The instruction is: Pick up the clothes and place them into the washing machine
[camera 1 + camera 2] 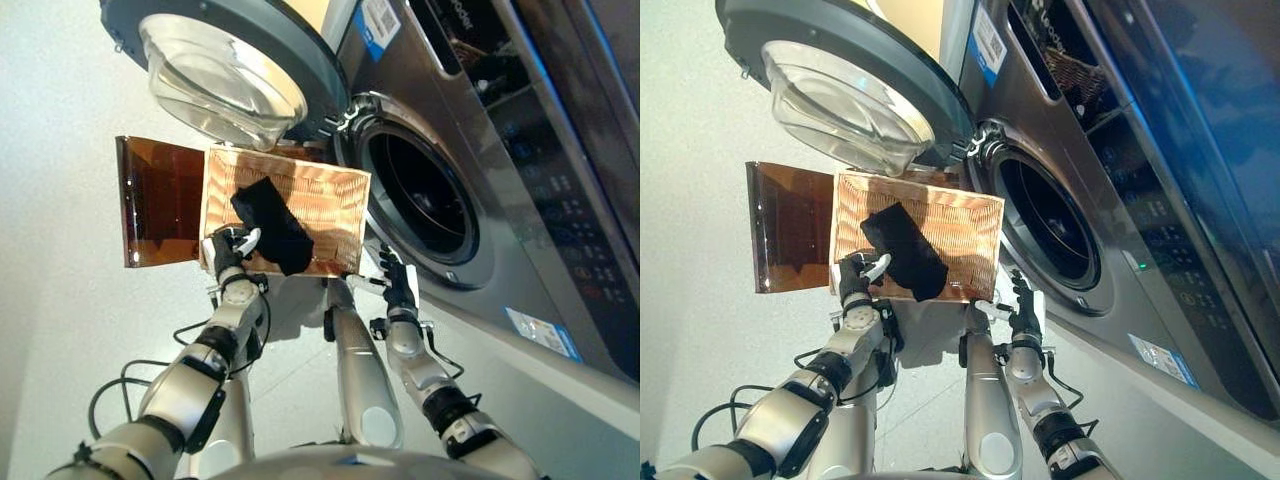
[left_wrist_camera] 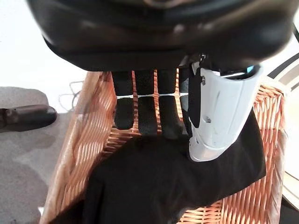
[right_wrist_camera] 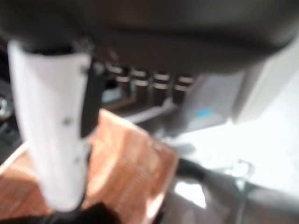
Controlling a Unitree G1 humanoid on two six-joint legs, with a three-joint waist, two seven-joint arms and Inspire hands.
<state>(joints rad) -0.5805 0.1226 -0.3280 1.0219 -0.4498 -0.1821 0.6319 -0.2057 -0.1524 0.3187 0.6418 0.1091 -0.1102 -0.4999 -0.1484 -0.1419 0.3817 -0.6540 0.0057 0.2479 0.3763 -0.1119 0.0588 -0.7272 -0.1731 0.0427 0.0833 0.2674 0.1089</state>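
Wicker basket (image 1: 330,205) under limp black garment (image 1: 272,225).

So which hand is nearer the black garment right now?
Left. The left hand is at the black garment in the wicker basket; the right hand hangs outside the basket.

You see two silver-grey jointed arms with black bands, each ending in a dark left hand (image 1: 226,252) and right hand (image 1: 398,285) with white-covered thumbs.
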